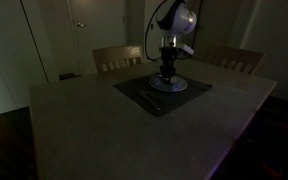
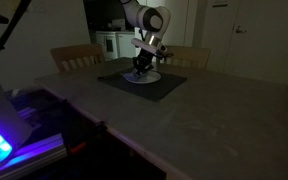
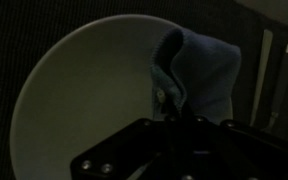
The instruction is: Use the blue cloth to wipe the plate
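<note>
My fingers [image 3: 172, 118] pinch the cloth [image 3: 202, 65], which bunches directly ahead of them on the plate [image 3: 79, 100]. In the wrist view, bare plate extends leftward.

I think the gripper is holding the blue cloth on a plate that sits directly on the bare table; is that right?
Not quite: the plate sits on a dark placemat, not directly on the table, as both exterior views show. The rest holds: the gripper has the blue cloth on the plate, as the wrist view shows.
</note>
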